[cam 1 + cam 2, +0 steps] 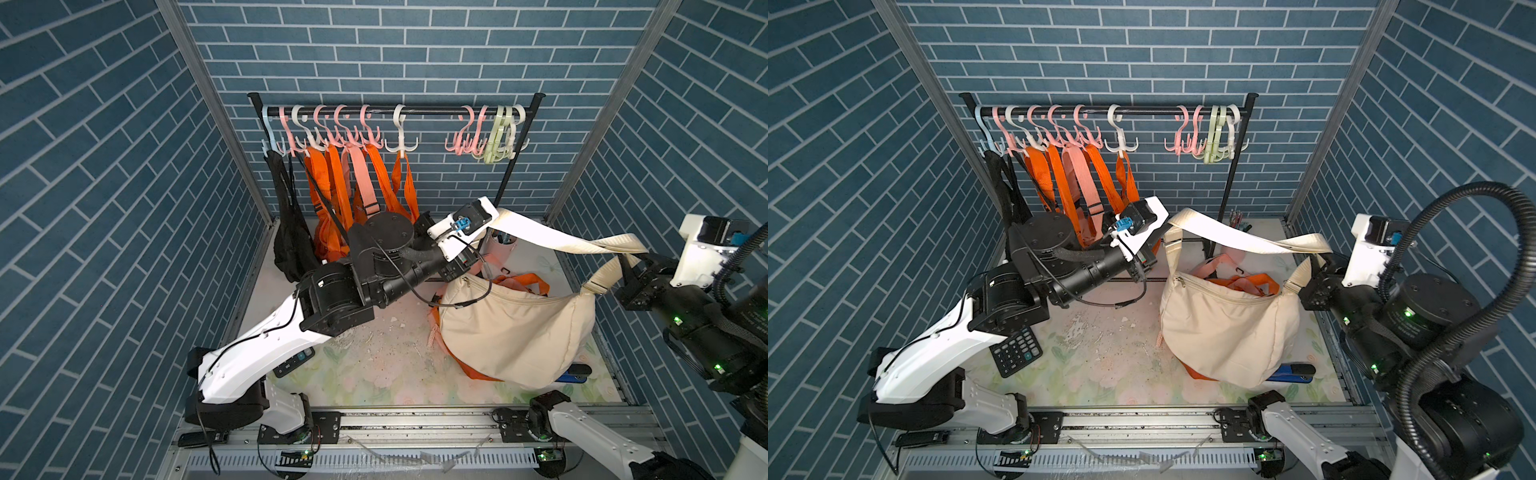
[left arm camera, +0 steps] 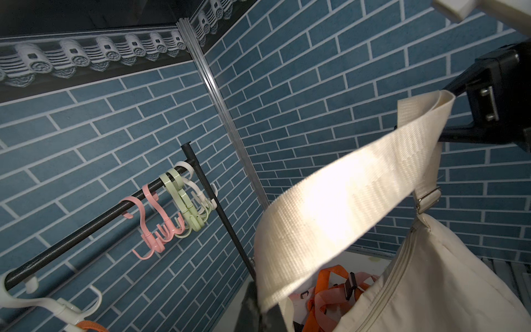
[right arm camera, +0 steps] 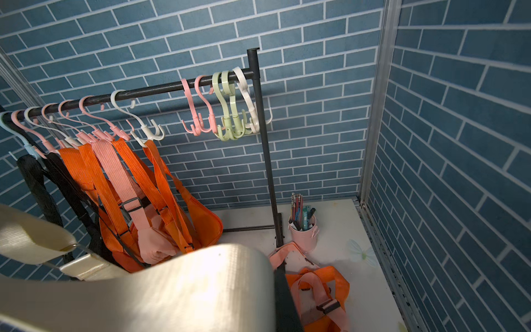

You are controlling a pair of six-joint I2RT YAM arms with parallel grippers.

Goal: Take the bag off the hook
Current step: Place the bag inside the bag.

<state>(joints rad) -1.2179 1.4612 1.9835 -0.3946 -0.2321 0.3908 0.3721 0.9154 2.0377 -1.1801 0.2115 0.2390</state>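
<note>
Cream bag (image 1: 511,328) off the hook rail (image 1: 432,111), hanging in the air, strap (image 1: 552,237) clenched by left end effector (image 1: 494,224) and right end effector (image 1: 625,266), pen cup (image 3: 303,230) clearest from right wrist

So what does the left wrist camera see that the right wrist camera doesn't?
Only the left wrist view: the cream bag itself, zip and all, and the right fingers shut on its strap. Only the right wrist view: the pen cup and the orange bags hanging from hooks. Both: the rail, the green hooks and the strap.
</note>
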